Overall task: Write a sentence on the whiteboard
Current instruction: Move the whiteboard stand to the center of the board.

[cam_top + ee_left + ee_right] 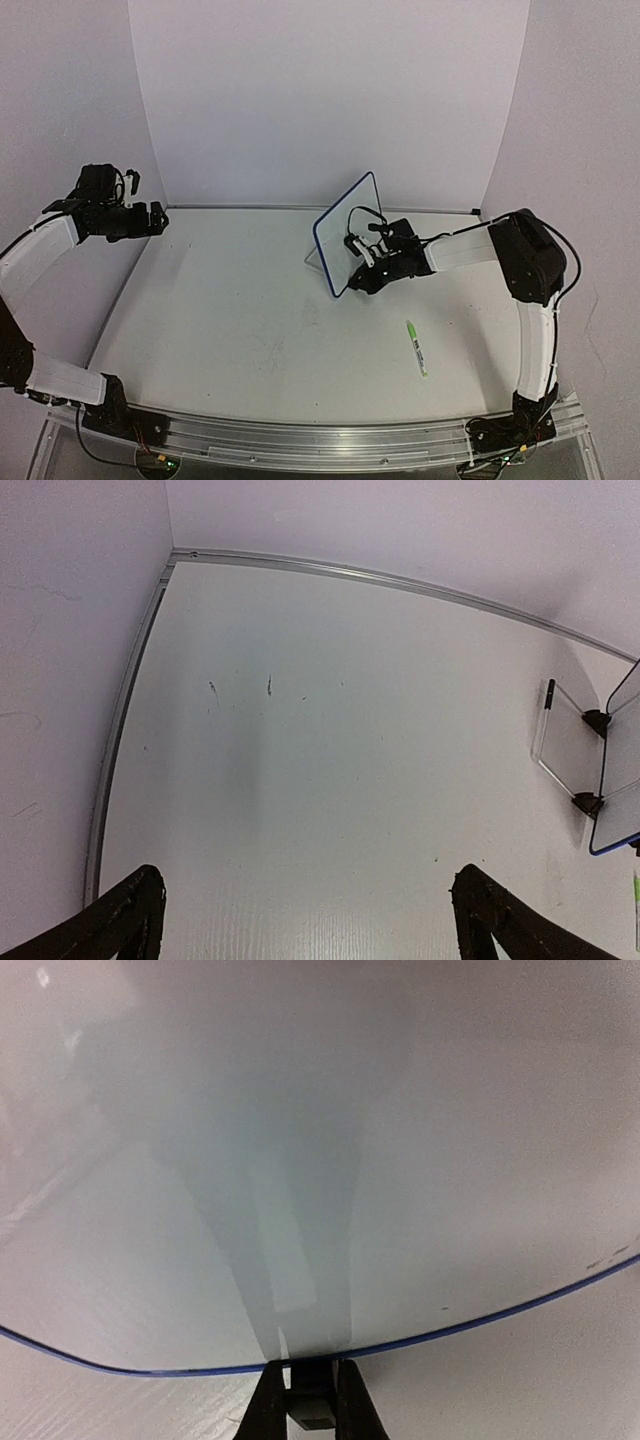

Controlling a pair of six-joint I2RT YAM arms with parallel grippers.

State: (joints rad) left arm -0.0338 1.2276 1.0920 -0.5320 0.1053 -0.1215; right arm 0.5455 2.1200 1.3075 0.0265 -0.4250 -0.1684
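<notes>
i read this as the set-up step, with no writing begun; the small white whiteboard with a thin dark-blue frame (338, 235) stands tilted at the back middle of the pale desk (230, 330); the face my right wrist camera shows is blank. my right hand (356, 282) sits at the board's lower edge, its fingers (268, 1410) nearly together on a small dark piece under the blue rim, likely a foot; so it grips the board. my left hand (160, 218) hangs wide open and empty, well apart at the far left. the white-and-green marker pen (416, 348) lies on the desk nearer me; next, i judge, a free hand must fetch it while the board stays steady.
</notes>
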